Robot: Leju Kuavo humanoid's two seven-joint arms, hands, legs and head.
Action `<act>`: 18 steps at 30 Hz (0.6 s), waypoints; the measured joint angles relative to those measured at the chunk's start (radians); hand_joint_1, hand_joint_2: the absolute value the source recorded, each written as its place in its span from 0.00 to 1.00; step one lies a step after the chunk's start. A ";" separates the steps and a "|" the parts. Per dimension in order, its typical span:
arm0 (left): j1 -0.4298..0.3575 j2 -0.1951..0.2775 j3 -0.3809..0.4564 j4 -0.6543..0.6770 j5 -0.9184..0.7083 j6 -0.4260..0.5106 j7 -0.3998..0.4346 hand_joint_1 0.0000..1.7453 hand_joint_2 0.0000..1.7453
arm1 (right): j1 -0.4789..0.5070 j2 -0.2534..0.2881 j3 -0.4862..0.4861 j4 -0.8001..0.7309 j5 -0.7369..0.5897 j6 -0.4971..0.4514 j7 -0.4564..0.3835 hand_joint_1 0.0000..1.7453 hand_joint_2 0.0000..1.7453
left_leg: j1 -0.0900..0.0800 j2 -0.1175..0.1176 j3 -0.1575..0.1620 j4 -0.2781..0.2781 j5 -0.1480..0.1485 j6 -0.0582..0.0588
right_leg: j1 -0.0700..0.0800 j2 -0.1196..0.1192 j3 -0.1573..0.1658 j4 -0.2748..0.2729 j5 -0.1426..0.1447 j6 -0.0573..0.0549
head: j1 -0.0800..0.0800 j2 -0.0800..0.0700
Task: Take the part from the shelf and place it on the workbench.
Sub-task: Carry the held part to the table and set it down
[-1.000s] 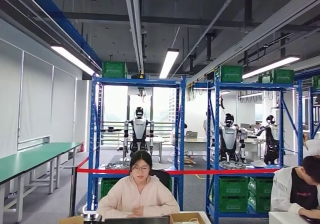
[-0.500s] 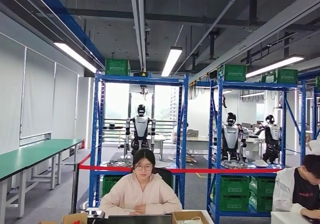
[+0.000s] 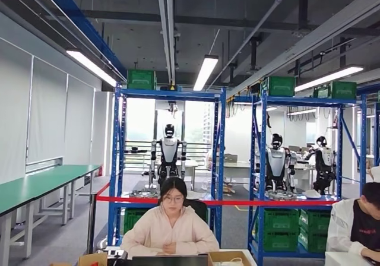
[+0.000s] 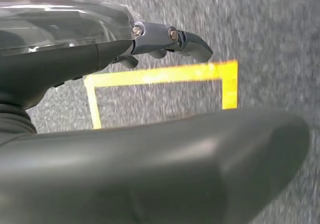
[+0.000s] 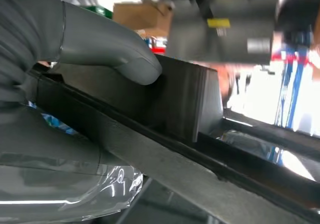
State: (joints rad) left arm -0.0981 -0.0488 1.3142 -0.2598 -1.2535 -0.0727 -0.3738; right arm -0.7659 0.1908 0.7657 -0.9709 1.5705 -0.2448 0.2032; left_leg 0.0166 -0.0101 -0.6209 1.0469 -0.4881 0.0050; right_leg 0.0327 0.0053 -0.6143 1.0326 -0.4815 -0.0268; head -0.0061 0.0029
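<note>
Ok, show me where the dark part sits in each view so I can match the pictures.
Head view: the dark part is not in this picture.
Left wrist view: not in it; grey floor with yellow tape.
Right wrist view: dark part mid-picture, gripped by the right hand, thumb on top.
Shared landmark: the blue shelf frame, seen blurred past the part in the right wrist view.
</note>
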 joint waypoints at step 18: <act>0.011 -0.004 -0.025 0.007 -0.015 -0.013 -0.033 0.00 1.00 | -0.107 0.036 -0.032 0.564 -0.011 0.110 0.043 1.00 1.00 | 0.019 0.007 -0.012 0.015 0.003 -0.008 | -0.025 -0.003 0.001 0.030 -0.036 0.041 | -0.001 0.000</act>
State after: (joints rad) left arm -0.0869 -0.0525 1.2890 -0.2529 -1.2684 -0.0858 -0.4067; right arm -0.8732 0.2270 0.7335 -0.4064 1.5597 -0.1349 0.2462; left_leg 0.0358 -0.0034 -0.6325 1.0624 -0.4854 -0.0032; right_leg 0.0081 0.0019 -0.6138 1.0625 -0.5180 0.0146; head -0.0072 0.0024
